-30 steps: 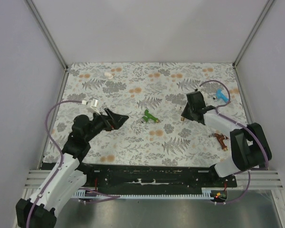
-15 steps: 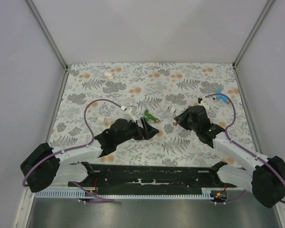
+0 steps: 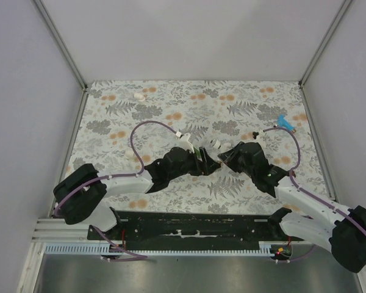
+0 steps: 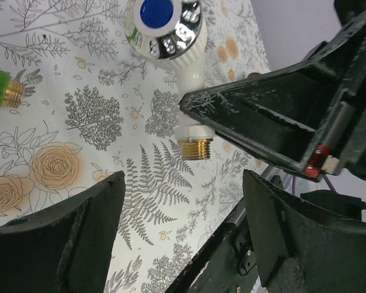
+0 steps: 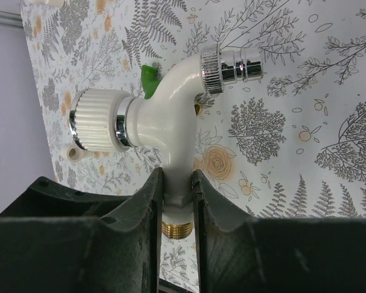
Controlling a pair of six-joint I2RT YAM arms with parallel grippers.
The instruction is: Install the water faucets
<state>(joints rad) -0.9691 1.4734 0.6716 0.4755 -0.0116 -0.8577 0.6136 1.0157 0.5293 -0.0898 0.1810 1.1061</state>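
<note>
My right gripper (image 5: 177,204) is shut on the stem of the white faucet (image 5: 171,119) and holds it above the mat, with the brass thread pointing back between the fingers. In the top view the right gripper (image 3: 224,154) holds the white faucet (image 3: 216,145) at mid table. My left gripper (image 3: 205,163) is right beside it, open and empty. In the left wrist view the white faucet (image 4: 186,73) hangs ahead of my open left gripper (image 4: 183,235). The green faucet (image 4: 2,89) lies on the mat just left of it. The blue faucet (image 3: 285,122) lies at the far right. The reddish-brown faucet is hidden.
A small white pipe fitting (image 3: 139,96) lies at the far left of the floral mat (image 3: 171,116). Metal frame posts and grey walls close in the back and sides. The black base rail (image 3: 189,226) runs along the near edge.
My left arm has swung from the left side to the middle and now faces the right gripper. My right gripper, holding the white faucet, has moved slightly left and nearer.
</note>
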